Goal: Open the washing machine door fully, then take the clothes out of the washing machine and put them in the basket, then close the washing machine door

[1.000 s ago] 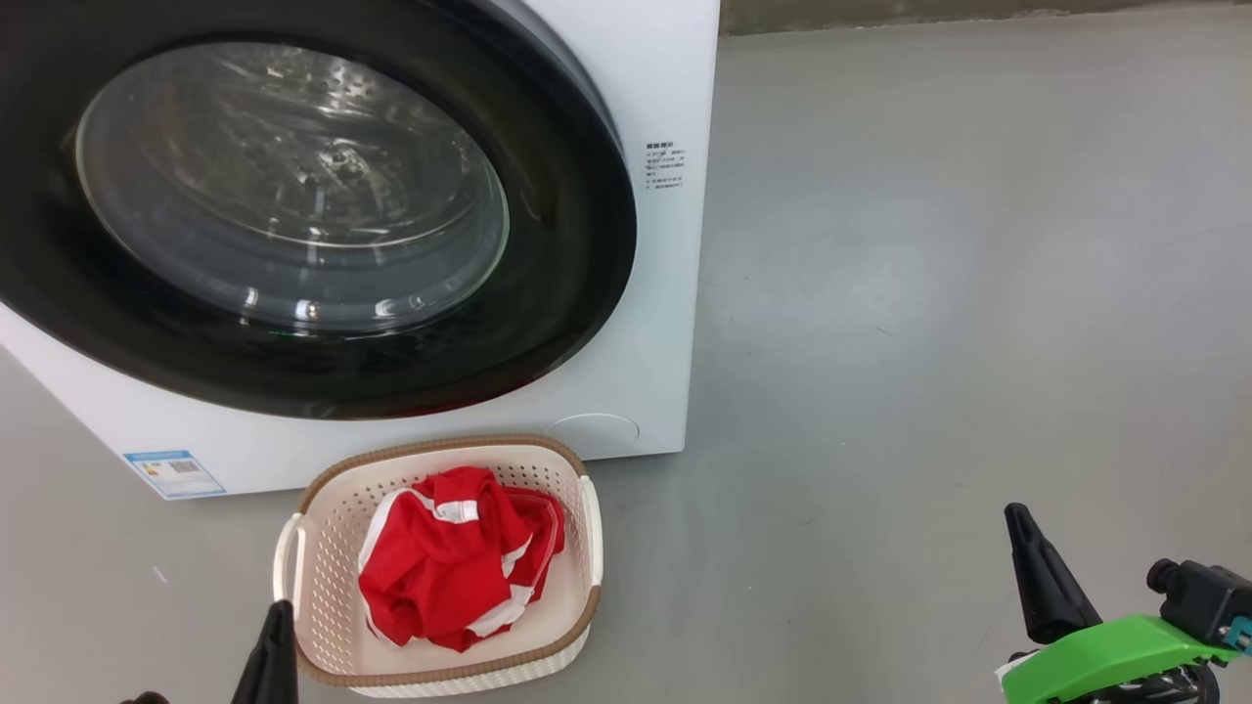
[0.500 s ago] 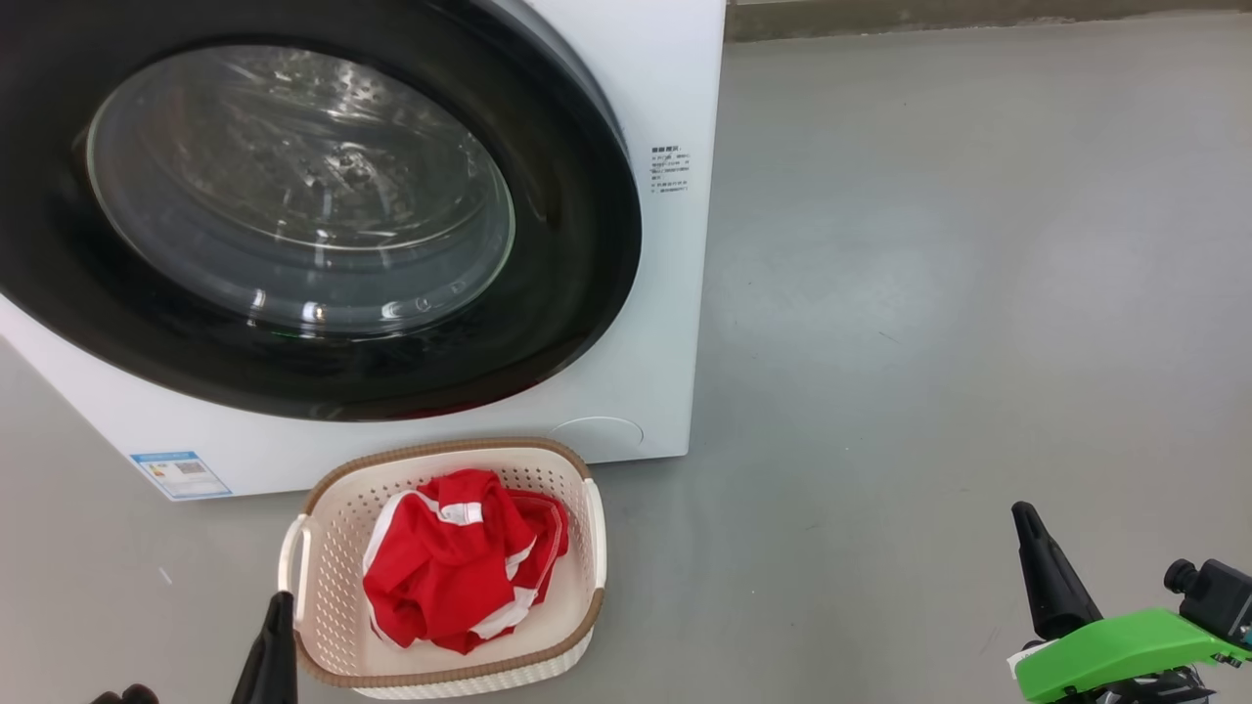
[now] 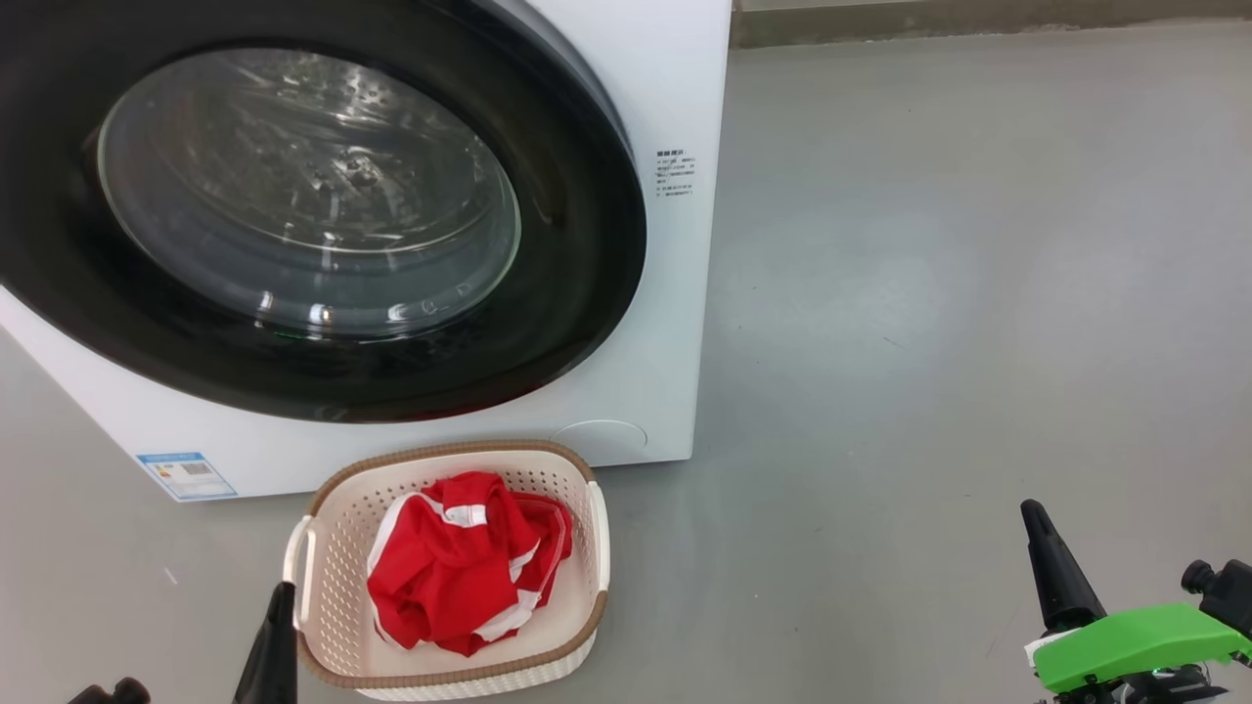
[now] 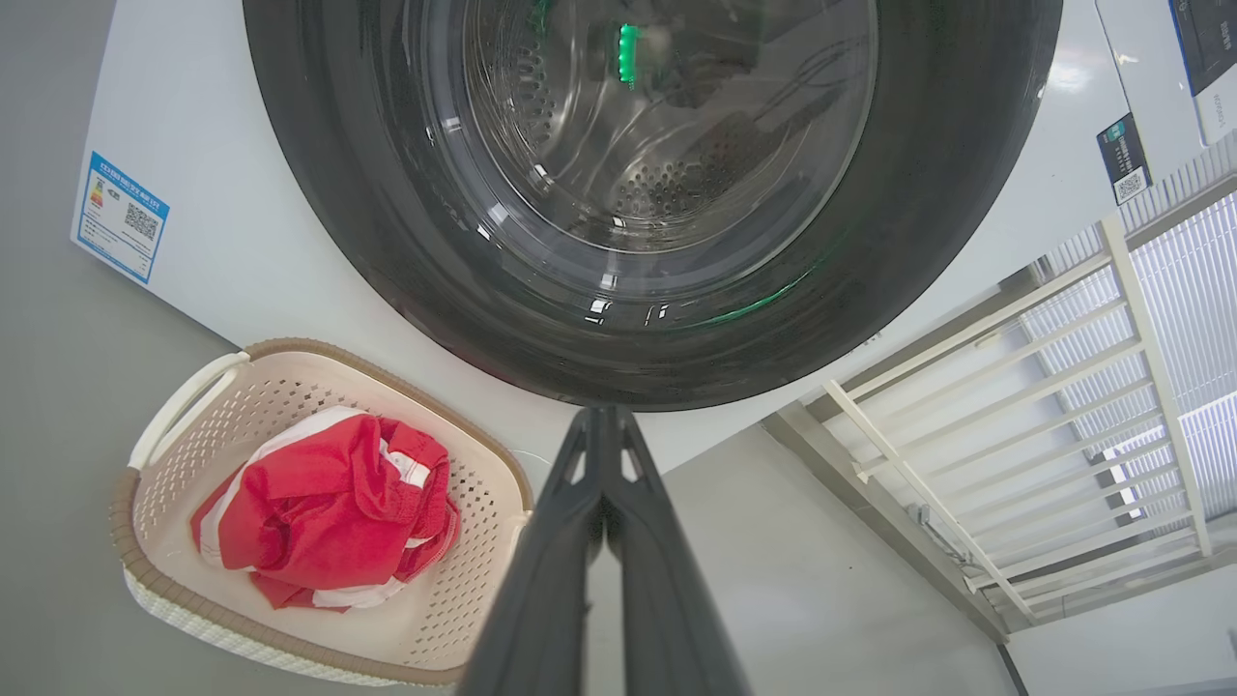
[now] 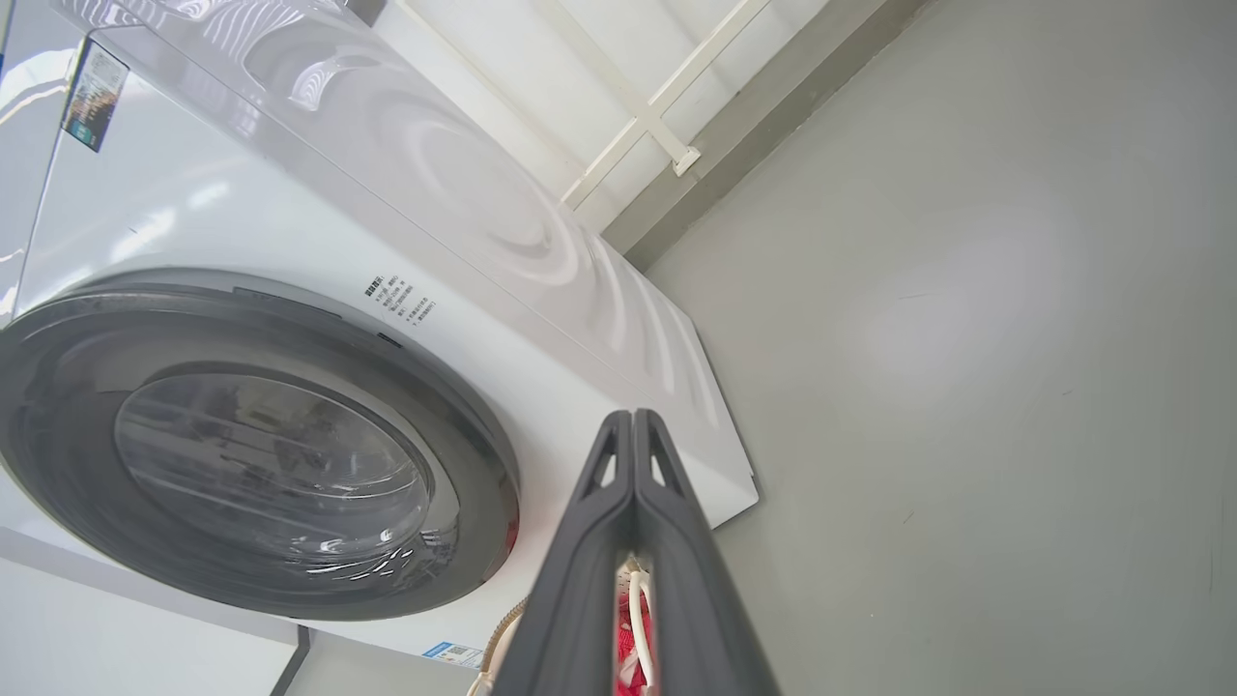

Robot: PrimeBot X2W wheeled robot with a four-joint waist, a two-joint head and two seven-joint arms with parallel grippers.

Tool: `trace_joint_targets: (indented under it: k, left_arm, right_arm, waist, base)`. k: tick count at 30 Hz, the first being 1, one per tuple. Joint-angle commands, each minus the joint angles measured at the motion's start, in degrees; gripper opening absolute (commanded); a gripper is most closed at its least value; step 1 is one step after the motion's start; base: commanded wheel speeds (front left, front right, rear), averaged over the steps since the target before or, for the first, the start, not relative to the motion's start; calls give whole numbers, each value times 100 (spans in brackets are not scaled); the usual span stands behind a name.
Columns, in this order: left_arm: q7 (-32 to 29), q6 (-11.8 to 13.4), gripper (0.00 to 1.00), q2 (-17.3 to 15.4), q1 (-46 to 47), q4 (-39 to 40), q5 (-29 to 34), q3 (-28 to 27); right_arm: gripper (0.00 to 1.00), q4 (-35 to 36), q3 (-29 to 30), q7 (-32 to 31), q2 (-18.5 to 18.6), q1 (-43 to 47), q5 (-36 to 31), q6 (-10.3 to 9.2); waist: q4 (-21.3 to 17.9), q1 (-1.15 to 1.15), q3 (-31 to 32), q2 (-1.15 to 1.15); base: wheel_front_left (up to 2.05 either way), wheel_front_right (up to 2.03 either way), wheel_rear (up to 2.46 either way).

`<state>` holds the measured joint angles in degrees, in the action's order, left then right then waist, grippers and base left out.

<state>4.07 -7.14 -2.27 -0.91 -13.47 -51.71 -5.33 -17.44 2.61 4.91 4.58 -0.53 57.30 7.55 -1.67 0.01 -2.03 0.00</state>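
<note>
The washing machine [image 3: 675, 88] stands at the upper left, and its black-rimmed door [image 3: 587, 244] lies shut against the front, the steel drum showing through the glass. On the floor before it sits the cream basket [image 3: 323, 626] holding the red clothes [image 3: 460, 562]. My left gripper [image 3: 279, 611] is shut and empty, low at the basket's left side; the left wrist view has it [image 4: 601, 418] pointing at the door's lower rim [image 4: 387, 242]. At the lower right, above bare floor, is my right gripper [image 3: 1037, 523], shut and empty. The right wrist view shows it [image 5: 633, 420] before the machine [image 5: 580, 319].
A grey floor [image 3: 929, 293] stretches open to the right of the machine. A white railing [image 4: 1015, 387] and a wall base stand beyond the machine's far side. A blue label [image 3: 186, 474] marks the machine's lower left front.
The whole head view has shifted slightly, so the camera moved. The right gripper has stayed at nearly the same place. Door, basket and clothes keep their places.
</note>
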Motion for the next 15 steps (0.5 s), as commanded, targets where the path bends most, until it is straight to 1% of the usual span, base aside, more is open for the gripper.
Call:
trace_joint_targets:
  k: [1,15]
  left_arm:
    - [-34,-18,0,-46,213,106,-142,-83]
    - [-265,-22,0,-49,324,70,-1019,-92]
  right_arm:
    - [0,174,-33,-41,35,-298,125,-3]
    - [0,212,51,-278,-2,-357,890,-4]
  waist:
    - [3,0,3,0]
    - [40,0,44,0]
  base:
    - [0,0,0]
    - [0,0,0]
